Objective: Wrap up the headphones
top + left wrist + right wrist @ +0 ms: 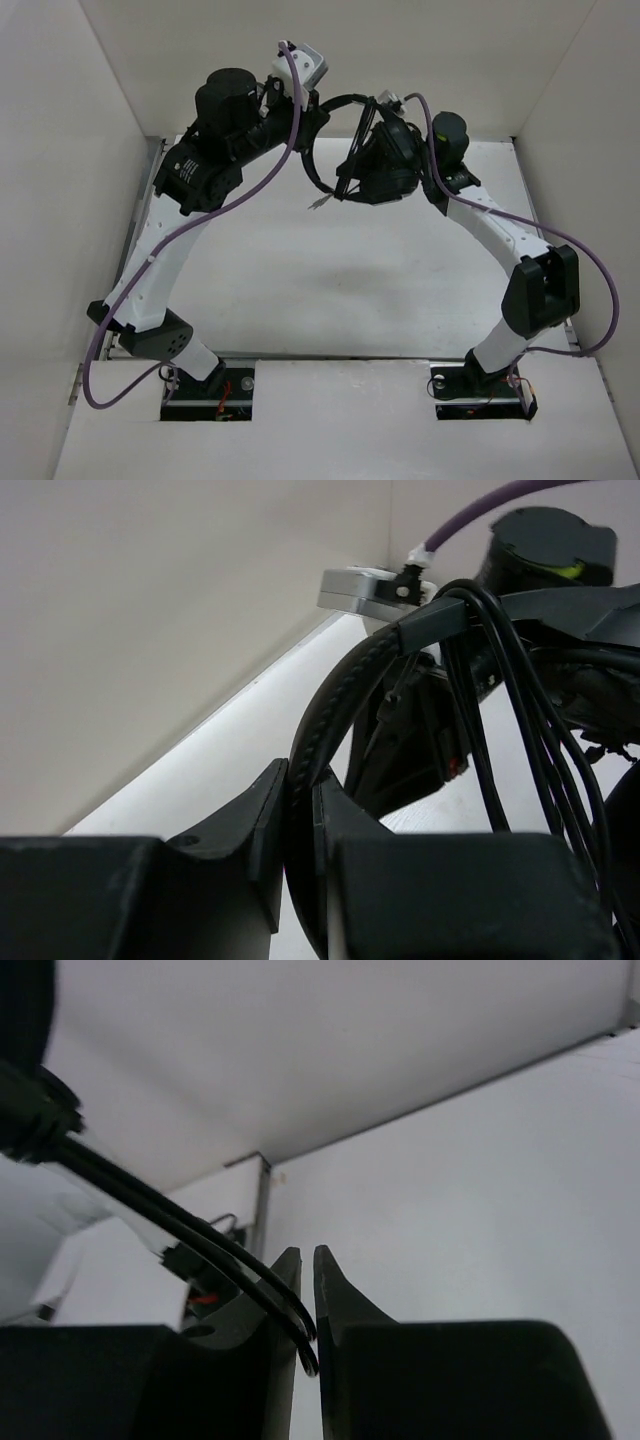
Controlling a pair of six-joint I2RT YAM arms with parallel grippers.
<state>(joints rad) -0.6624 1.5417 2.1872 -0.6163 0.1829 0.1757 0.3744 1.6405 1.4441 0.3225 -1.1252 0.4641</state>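
Observation:
The black headphones (388, 160) hang in the air above the back of the table, between the two raised arms. My left gripper (300, 775) is shut on the stitched headband (335, 695), which arcs up from its fingers. Several turns of the thin black cable (525, 750) drape over the headband and hang down. In the top view, straight turns of cable run across the headband to the right of the left gripper (318, 108), and the cable's end (318, 205) dangles. My right gripper (307, 1255) stands almost closed, pinching two strands of the cable (230, 1255) between its fingers.
A white table (330, 290) lies below, with white walls on three sides. Thick purple robot cables (262, 180) run along both arms. The right arm's wrist camera (362, 588) and a black motor (545, 540) sit close behind the headband.

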